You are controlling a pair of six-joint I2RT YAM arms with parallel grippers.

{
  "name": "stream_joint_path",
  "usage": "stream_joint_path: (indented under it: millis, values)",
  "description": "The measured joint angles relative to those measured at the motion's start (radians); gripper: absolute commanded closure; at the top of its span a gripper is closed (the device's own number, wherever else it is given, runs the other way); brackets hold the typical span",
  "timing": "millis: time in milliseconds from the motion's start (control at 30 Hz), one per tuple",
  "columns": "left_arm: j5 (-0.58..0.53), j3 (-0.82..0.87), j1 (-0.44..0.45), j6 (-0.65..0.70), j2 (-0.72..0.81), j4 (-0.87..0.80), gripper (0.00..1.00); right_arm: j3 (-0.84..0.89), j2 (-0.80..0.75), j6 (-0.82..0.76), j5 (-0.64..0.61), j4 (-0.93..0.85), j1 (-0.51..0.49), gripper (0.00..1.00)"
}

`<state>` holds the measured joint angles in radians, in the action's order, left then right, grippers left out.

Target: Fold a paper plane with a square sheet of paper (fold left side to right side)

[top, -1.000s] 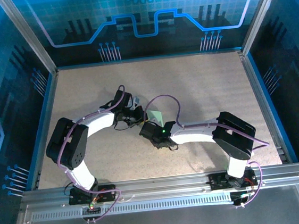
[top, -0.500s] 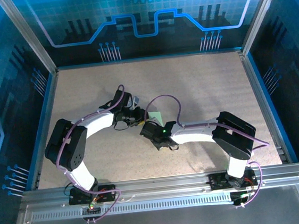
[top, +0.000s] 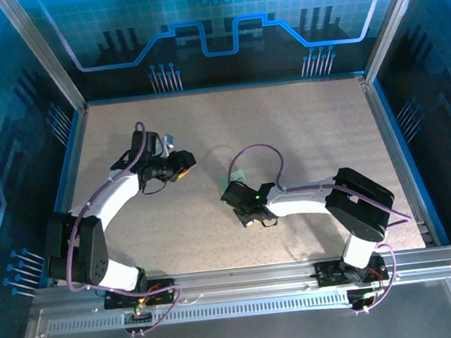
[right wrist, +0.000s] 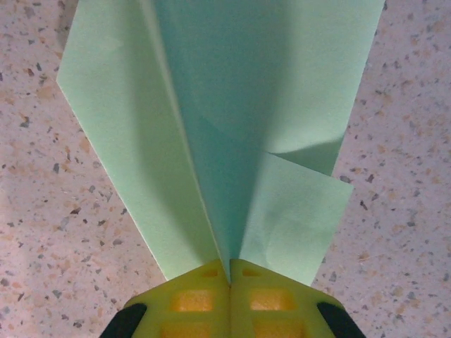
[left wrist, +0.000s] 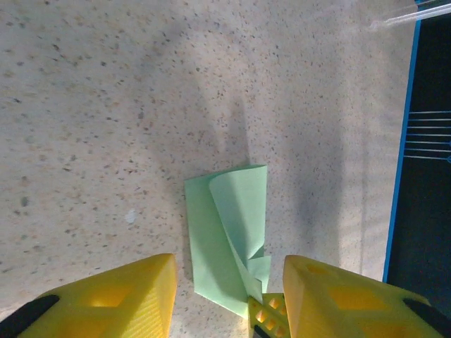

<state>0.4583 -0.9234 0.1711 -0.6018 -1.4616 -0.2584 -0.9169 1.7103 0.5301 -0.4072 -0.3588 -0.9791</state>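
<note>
Our right gripper (right wrist: 229, 280) pinches the paper (right wrist: 211, 105) by its near tip to hold the folds; the left gripper (top: 181, 165) hangs open, empty

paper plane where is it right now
The paper plane sits near the middle of the table in the top view, its near tip pinched in the shut right end effector, with the left end effector off to its left.

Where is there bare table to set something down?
Free: the table's far half, beyond both grippers, and the strip right of the right arm. Crowded: mid-table, where the right gripper pinches the paper, left gripper nearby.
</note>
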Motion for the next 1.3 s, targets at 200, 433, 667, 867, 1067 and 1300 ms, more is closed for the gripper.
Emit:
stream_joint_path:
  millis: [200,433,667,867,1067,1300]
  values:
    - [0.028,0.039,-0.008,0.011,0.013,-0.006,0.54,0.069,-0.052,0.001,0.131,0.091,0.063,1.0]
    - [0.075,0.077,0.014,0.008,-0.014,0.021,0.53,0.162,-0.094,0.026,0.355,0.243,0.176,1.0]
    - [0.082,0.078,0.135,-0.021,-0.102,0.084,0.53,0.227,-0.097,0.058,0.547,0.372,0.26,1.0]
    - [0.077,0.074,0.219,-0.055,-0.184,0.117,0.53,0.25,-0.08,0.083,0.667,0.444,0.306,1.0]
    - [0.055,0.026,0.264,-0.077,-0.257,0.129,0.52,0.25,-0.043,0.095,0.741,0.495,0.326,1.0]
    - [0.042,-0.036,0.285,-0.08,-0.327,0.135,0.52,0.25,-0.028,0.099,0.769,0.515,0.326,1.0]
